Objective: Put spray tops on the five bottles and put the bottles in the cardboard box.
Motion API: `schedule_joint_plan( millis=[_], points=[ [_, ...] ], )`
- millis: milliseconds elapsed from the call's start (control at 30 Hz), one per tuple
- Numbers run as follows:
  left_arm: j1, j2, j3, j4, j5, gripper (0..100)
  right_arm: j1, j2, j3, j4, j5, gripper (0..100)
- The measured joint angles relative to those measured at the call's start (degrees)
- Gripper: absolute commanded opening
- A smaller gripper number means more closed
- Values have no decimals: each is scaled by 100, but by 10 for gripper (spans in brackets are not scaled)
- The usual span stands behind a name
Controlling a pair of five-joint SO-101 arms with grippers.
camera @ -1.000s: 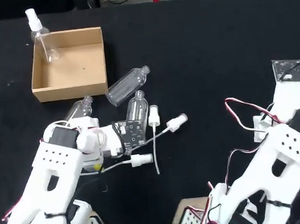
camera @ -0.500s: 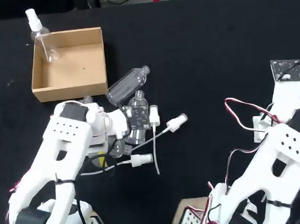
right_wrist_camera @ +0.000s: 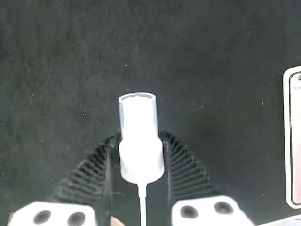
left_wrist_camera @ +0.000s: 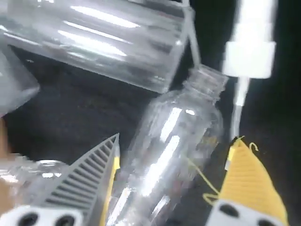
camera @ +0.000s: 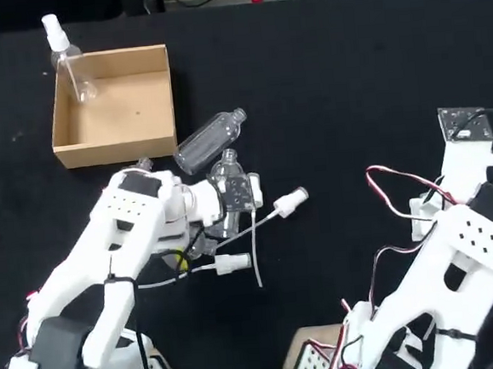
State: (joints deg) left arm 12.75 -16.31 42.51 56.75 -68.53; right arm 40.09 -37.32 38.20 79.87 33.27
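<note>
Fingers of the left gripper [left_wrist_camera: 175, 140] stand wide, straddling an uncapped bottle [left_wrist_camera: 162, 165] that lies on the table [camera: 349, 74]. A second bottle [left_wrist_camera: 99, 42] lies just past its neck. The box [camera: 56, 152] sits at ten o'clock from that gripper, with a capped bottle [camera: 64, 53] leaning in its eleven-o'clock corner. One loose top [camera: 290, 201] lies at four o'clock, another [camera: 233, 262] at three. The right gripper [right_wrist_camera: 140, 141] is clamped on a held top [right_wrist_camera: 137, 113].

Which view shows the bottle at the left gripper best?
Left wrist view: the bottle lies close, uncapped, between the left gripper's fingers. High view gives mainly its neck; right wrist view faces a spray top.
</note>
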Motion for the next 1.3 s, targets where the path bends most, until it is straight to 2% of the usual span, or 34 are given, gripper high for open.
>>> schedule_joint_plan(
  millis=[167,367,533,800,967,1100,1200,1300],
  points=[
    [185,0,246,-79,70,345,0,0,123,-97,0,41],
    [369,0,501,-62,123,241,0,0,123,-97,0,41],
    [378,0,519,-62,123,221,0,0,123,-97,0,41],
    [378,0,510,-35,176,220,0,0,123,-97,0,41],
    [378,-167,-158,818,756,225,0,0,123,-97,0,41],
    [114,-246,-422,985,1037,225,0,0,123,-97,0,41],
    [-149,-246,-396,765,1169,239,0,0,246,-97,0,41],
    [-308,-220,-176,334,1486,330,0,0,325,-97,0,41]
  ],
)
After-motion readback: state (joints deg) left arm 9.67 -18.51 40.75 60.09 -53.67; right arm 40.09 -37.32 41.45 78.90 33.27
